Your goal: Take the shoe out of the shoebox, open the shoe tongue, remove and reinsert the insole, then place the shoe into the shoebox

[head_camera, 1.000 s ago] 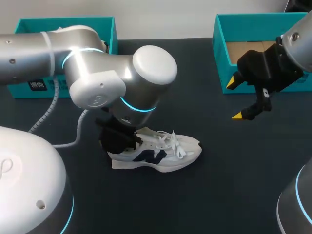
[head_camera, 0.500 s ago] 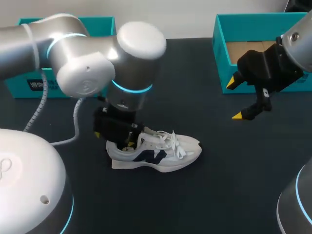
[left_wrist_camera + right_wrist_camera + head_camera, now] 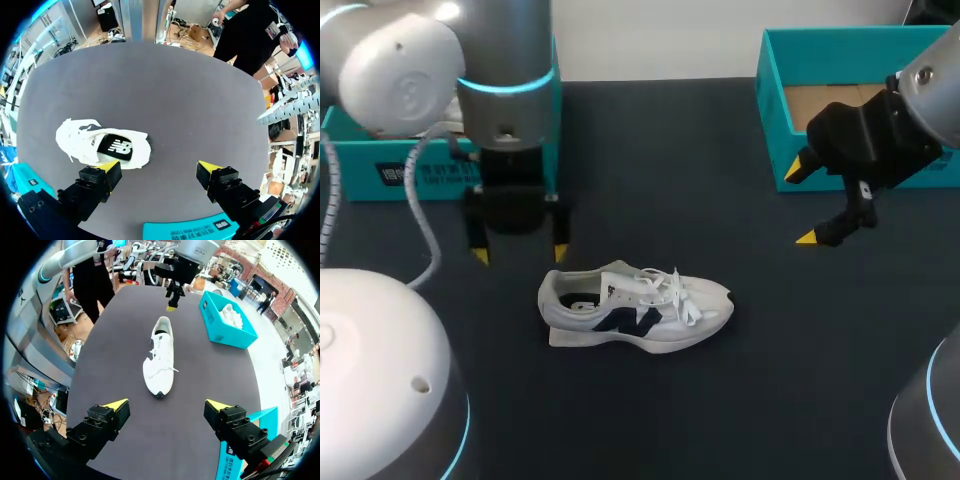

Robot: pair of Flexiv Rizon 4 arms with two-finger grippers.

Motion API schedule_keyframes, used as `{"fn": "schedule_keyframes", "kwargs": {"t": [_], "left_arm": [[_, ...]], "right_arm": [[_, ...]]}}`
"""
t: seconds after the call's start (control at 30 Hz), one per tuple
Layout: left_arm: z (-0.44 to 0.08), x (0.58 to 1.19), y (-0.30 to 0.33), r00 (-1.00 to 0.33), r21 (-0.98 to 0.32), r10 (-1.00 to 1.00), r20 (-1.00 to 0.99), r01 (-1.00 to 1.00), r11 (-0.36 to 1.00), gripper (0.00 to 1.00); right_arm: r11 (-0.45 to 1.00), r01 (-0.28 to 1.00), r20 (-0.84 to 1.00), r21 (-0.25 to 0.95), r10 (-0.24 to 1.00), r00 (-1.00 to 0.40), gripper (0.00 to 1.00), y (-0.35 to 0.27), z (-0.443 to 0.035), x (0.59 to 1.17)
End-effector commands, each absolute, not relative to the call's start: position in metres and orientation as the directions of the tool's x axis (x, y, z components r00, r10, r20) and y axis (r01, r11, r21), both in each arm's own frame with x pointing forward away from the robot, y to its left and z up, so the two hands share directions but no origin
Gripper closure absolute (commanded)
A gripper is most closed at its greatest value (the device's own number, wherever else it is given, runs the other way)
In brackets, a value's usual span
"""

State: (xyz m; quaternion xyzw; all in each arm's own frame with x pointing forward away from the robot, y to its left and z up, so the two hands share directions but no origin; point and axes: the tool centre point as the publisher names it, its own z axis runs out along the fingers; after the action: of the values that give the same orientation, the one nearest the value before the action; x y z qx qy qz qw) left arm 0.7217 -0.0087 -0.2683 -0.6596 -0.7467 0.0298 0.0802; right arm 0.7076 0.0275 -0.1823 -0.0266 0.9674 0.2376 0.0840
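Observation:
A white sneaker with a dark side logo lies on the black table, toe to the right, laces loose. Its insole sits inside, showing a dark label. My left gripper hangs open just behind and left of the heel, touching nothing. In the left wrist view the sneaker lies ahead of one finger of that gripper. My right gripper is open and empty in front of the teal shoebox. It looks along the table at the sneaker from its toe end.
A second teal box stands at the back left; in the right wrist view it holds another white shoe. The right shoebox has a bare cardboard floor. Black tabletop surrounds the sneaker.
My left gripper has opened, let go of the sneaker's heel, and drawn up and back to the left. The sneaker stays in place. The right arm has not moved.

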Motion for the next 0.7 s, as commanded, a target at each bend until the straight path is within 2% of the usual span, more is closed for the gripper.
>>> {"fn": "schedule_keyframes", "kwargs": {"t": [0.03,0.3,0.47,0.67,0.7], "left_arm": [[-0.265,0.717,0.004,-0.129,-0.143,0.992,-0.014,0.982,0.126,0.00],[-0.265,0.717,0.004,-0.129,-0.143,0.992,-0.014,0.982,0.126,0.00],[-0.264,0.723,0.027,-0.300,-0.327,0.952,-0.057,0.907,0.266,0.00],[-0.264,0.722,0.042,-0.538,-0.468,0.832,-0.134,0.775,0.426,0.00],[-0.265,0.723,0.045,-0.583,-0.531,0.797,-0.158,0.731,0.429,0.00]], "right_arm": [[0.887,-0.091,-0.175,0.453,-0.011,-0.985,0.00,0.029,-0.184,0.709],[0.887,-0.091,-0.175,0.453,-0.011,-0.985,0.00,0.029,-0.184,0.709],[0.887,-0.091,-0.175,0.453,-0.011,-0.985,0.00,0.029,-0.184,0.709],[0.887,-0.091,-0.175,0.453,-0.011,-0.985,0.00,0.029,-0.184,0.709],[0.887,-0.091,-0.175,0.453,-0.011,-0.985,0.00,0.029,-0.184,0.709]]}}
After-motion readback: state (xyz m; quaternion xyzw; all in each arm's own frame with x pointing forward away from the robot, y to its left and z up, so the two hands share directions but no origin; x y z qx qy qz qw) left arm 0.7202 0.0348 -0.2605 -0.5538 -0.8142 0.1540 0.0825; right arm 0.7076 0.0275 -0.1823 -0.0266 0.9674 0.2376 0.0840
